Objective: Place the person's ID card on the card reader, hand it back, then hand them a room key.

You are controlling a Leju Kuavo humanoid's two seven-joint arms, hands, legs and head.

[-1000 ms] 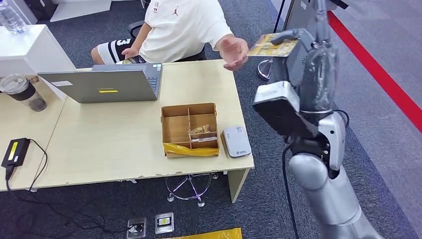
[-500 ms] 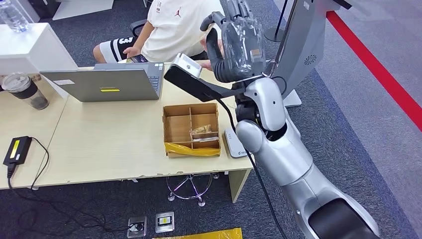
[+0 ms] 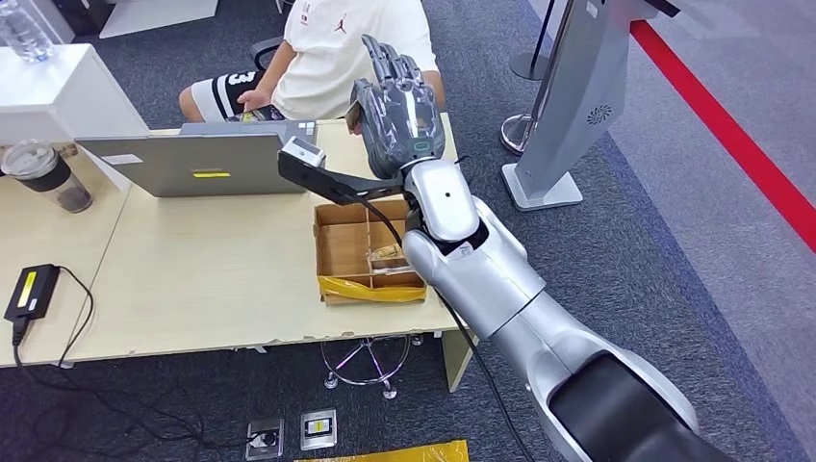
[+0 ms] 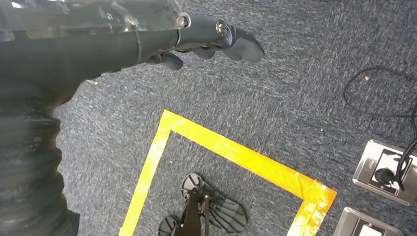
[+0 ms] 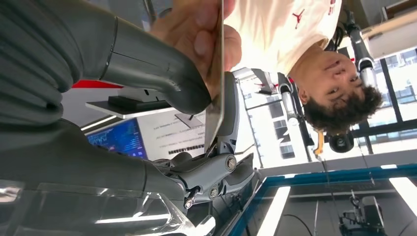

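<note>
Right hand [image 3: 396, 115] raised over the far edge of the surface [image 3: 192, 279], pinching a card [image 5: 215, 93] between thumb [image 5: 162, 81] and fingers [image 5: 216, 169]. Person's hand [image 5: 199, 29] also gripping the same card at its other end, right at the far side of the surface, in front of the seated person [image 3: 346, 48]. Likely the handover step.

Card seen edge-on: thin, flat, pale with a brownish-gold face; print too blurred to read. Judged light, stiff and slick, so prone to slipping from smooth fingertips; best taken by a short edge with flat faces pressed between thumb and finger, leaving the opposite end free for the other party.

Left hand [image 4: 206, 39] hanging low over the carpet, fingers loosely extended, holding nothing.

Near the right arm, a cardboard box [image 3: 366, 252] with dividers; farther left, a laptop [image 3: 197, 164].
</note>
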